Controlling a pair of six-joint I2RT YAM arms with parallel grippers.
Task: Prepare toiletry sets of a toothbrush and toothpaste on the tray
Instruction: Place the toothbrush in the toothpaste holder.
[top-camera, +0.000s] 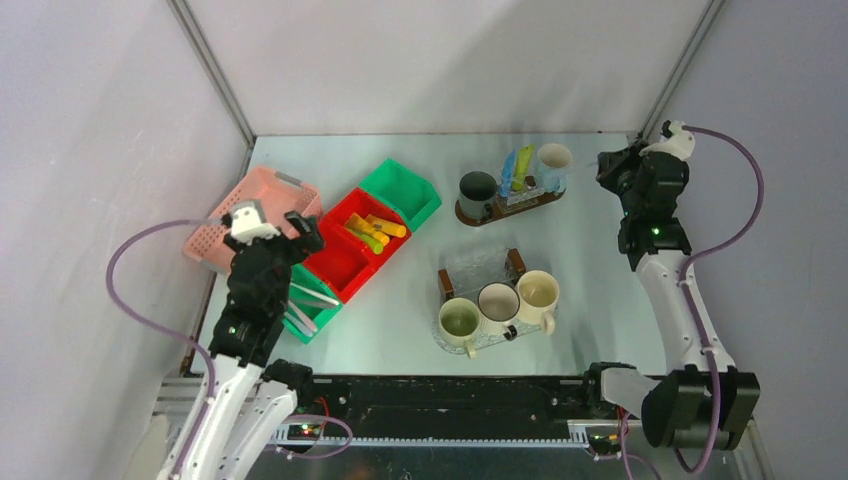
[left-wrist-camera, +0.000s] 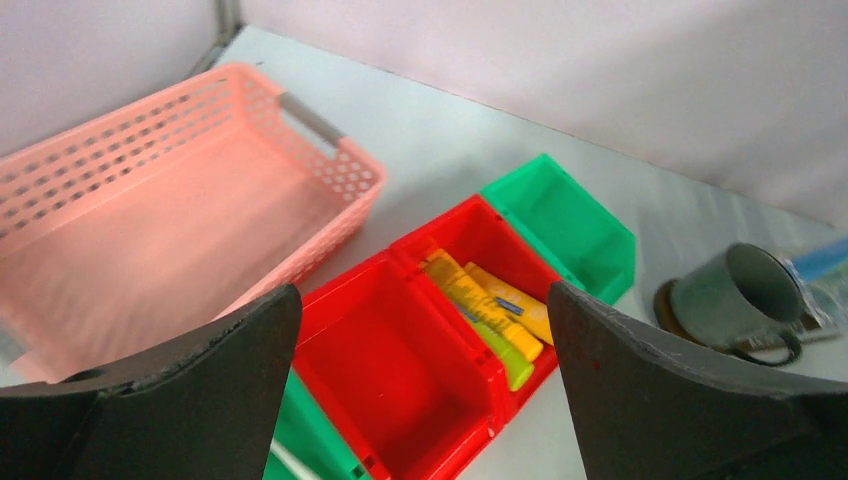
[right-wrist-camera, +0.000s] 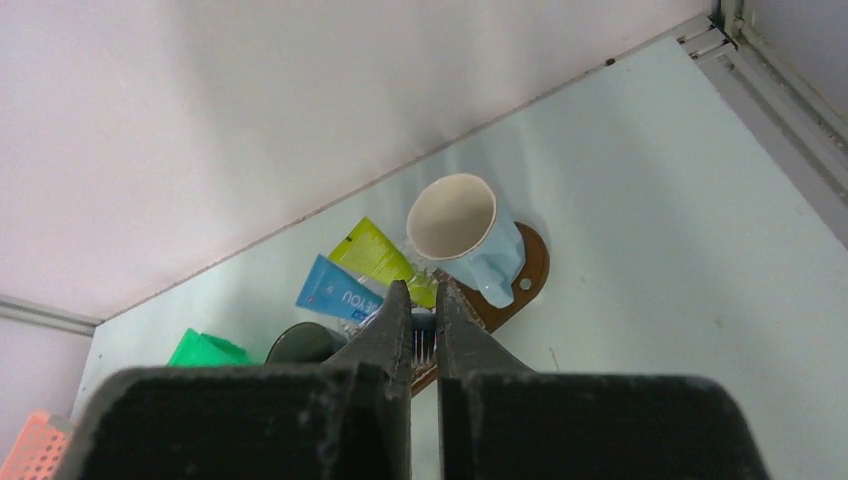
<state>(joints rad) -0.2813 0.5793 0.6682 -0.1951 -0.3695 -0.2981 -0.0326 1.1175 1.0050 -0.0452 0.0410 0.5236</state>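
Item 1, left arm (top-camera: 243, 310): rising from its base at the lower left of the top view, leaning up and slightly right, wrist sitting left of centre.

Item 2, left gripper (top-camera: 300, 232) (left-wrist-camera: 420, 300): pointing toward the upper right, jaws standing wide apart and gripping nothing. In its wrist view, the dark fingers (left-wrist-camera: 200, 400) are filling both lower corners.

Item 3, right arm (top-camera: 680, 290): climbing from the lower right base along the right side, wrist bending at the upper right.

Item 4, right gripper (top-camera: 610, 166) (right-wrist-camera: 421, 300): pointing left, fingers pressing together, only a thin slit showing between them.
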